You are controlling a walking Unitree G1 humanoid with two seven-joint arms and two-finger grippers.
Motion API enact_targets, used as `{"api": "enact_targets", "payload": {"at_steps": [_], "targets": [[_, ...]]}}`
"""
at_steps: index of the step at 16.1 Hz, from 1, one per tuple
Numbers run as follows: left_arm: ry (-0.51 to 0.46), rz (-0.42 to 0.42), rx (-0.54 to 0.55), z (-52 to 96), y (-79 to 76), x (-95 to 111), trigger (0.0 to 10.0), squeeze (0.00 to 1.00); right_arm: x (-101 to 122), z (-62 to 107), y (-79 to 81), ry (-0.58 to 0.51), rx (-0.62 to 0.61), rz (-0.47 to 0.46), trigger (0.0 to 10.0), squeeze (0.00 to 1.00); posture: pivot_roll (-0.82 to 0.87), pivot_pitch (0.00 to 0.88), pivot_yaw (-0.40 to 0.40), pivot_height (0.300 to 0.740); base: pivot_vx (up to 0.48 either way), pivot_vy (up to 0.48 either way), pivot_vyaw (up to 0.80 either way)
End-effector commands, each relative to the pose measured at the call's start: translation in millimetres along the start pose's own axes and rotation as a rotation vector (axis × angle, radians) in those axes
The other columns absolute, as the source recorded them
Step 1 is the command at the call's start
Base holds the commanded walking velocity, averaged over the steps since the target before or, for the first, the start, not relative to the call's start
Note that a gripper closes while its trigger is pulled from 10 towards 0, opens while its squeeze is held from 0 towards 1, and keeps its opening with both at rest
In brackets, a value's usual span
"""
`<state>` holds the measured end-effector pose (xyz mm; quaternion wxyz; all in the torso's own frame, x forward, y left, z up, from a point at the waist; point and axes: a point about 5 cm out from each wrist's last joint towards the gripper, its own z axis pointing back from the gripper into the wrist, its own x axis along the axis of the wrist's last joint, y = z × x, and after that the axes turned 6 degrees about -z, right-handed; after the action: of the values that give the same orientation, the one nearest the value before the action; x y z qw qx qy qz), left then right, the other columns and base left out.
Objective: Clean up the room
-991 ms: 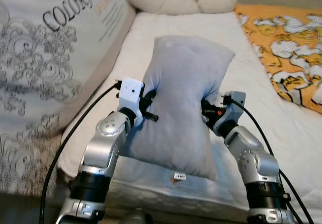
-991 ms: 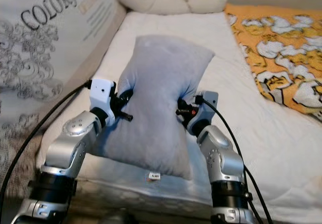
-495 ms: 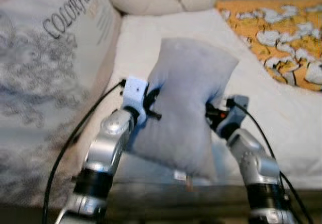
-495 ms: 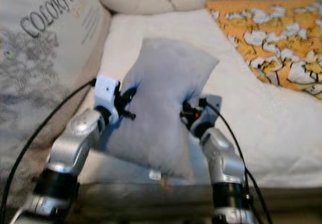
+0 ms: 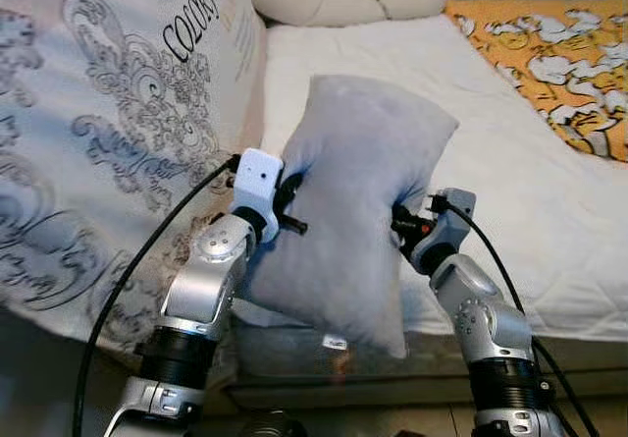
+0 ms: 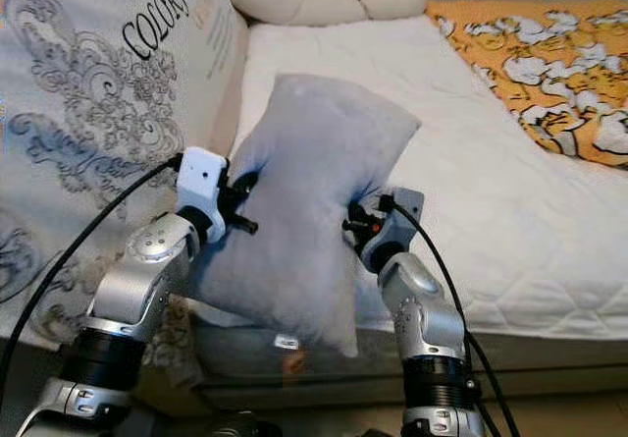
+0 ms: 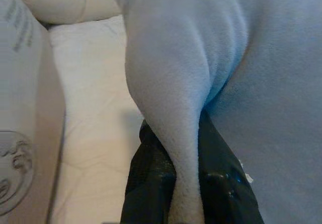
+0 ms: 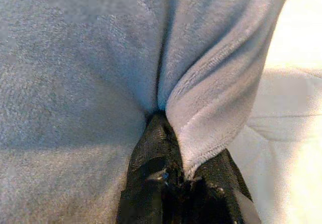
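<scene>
Pillow (image 5: 358, 196): held between left gripper (image 5: 287, 201) and right gripper (image 5: 400, 226), above mattress (image 5: 510, 172) edge; printed cushion (image 5: 108, 152) to left; blanket (image 5: 559, 64) far right.

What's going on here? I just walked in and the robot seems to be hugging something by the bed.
The robot is holding a pale grey-blue pillow up in front of itself with both arms, over the near edge of a white mattress. The left gripper and the right gripper each pinch a fold of fabric on opposite sides of it. A large patterned cushion leans on the robot's left, and an orange cartoon-print blanket lies at the far right.
</scene>
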<state>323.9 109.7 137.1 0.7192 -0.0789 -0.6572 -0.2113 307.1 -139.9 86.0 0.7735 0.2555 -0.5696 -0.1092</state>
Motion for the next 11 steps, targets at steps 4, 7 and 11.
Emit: {"api": "enact_targets", "payload": {"at_steps": [4, 7, 11], "targets": [[-0.05, -0.001, 0.061, -1.9, 8.7, 11.4, 10.0, 0.0, 8.4, -3.1, 2.4, -0.03, 0.012, 0.023, 10.0, 0.0, 0.02, 0.0, 0.047, 0.74, 0.06, 0.0, 0.0], [-0.038, -0.003, 0.071, -2.3, 10.1, 8.6, 10.0, 0.0, 9.7, -5.6, 1.8, -0.021, 0.006, 0.069, 10.0, 0.0, 0.02, 0.0, 0.036, 0.74, 0.24, 0.0, 0.0], [-0.04, 0.009, 0.076, -3.1, 7.0, 7.7, 10.0, 0.0, 9.7, -7.9, 1.9, -0.015, 0.005, 0.077, 10.0, 0.0, 0.03, 0.0, 0.022, 0.74, 0.262, 0.0, 0.0]]}}
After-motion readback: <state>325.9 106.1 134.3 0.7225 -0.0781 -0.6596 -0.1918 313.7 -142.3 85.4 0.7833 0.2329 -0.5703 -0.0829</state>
